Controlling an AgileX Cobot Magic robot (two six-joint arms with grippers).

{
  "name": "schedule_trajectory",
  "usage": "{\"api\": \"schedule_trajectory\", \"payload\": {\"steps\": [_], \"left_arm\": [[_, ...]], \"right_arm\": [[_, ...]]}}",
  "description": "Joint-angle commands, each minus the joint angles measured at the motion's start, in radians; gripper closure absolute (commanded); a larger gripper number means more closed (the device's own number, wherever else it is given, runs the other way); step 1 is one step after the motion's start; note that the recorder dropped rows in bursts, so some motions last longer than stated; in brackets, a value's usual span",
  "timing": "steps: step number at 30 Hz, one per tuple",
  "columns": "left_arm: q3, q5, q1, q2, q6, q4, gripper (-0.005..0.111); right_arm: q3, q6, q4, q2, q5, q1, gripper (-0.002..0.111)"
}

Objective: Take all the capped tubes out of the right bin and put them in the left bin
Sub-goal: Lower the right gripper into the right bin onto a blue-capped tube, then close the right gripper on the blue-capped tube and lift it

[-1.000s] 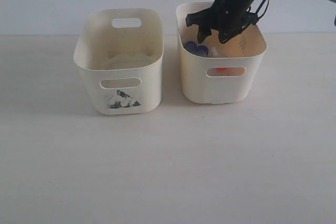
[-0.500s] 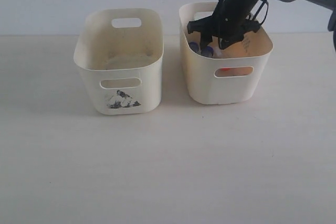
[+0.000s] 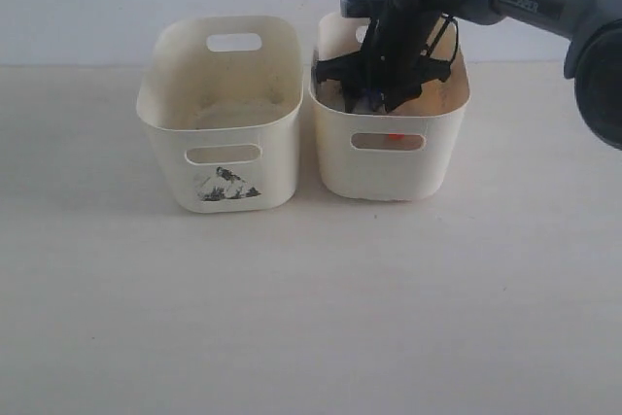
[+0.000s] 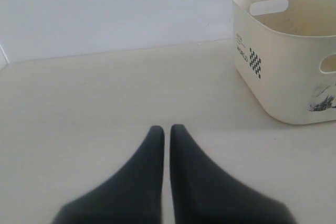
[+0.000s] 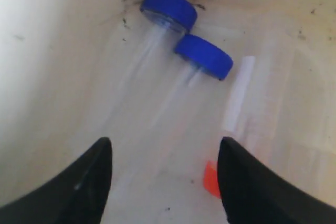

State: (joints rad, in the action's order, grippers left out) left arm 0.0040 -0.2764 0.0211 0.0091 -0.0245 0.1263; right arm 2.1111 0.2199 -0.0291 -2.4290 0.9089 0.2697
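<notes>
Beneath the clenched left end effector (image 4: 166, 129) lay the tabletop (image 4: 105, 87). The right bin (image 3: 389, 167), beside the left bin (image 3: 272, 167), enclosed the right end effector (image 5: 165, 150), jaws spread, empty. Just ahead lay two blue capped tubes (image 5: 203, 56), an orange-red cap (image 5: 211, 179) nearer.

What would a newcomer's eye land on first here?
Likely the black right gripper, jaws open, hanging inside the plain cream plastic right bin. Under it lie two whitish capped tubes with dark blue round caps, and an orange-red cap at the edge. Beside it, the cream left bin with a black mountain print shows no tubes.
</notes>
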Motion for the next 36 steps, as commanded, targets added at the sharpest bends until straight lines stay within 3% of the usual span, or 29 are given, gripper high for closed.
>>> {"api": "schedule_trajectory", "payload": {"steps": [1,8,11,14,29,36], "left_arm": [[-0.004,0.015,-0.001,-0.002,-0.012,-0.007,0.102],[-0.004,0.015,-0.001,-0.002,-0.012,-0.007,0.102],[-0.004,0.015,-0.001,-0.002,-0.012,-0.007,0.102],[-0.004,0.015,-0.001,-0.002,-0.012,-0.007,0.102],[-0.004,0.015,-0.001,-0.002,-0.012,-0.007,0.102],[-0.004,0.015,-0.001,-0.002,-0.012,-0.007,0.102]], "right_arm": [[0.006,0.042,0.018,-0.038,0.026,0.0,0.051],[0.006,0.058,0.047,-0.064,0.043,0.0,0.055],[0.006,0.061,0.052,-0.066,0.049,0.0,0.075],[0.006,0.061,0.052,-0.061,0.058,0.0,0.108],[0.006,0.058,0.085,0.244,0.03,-0.002,0.108],[0.006,-0.016,-0.158,0.32,-0.004,0.031,0.108]]}}
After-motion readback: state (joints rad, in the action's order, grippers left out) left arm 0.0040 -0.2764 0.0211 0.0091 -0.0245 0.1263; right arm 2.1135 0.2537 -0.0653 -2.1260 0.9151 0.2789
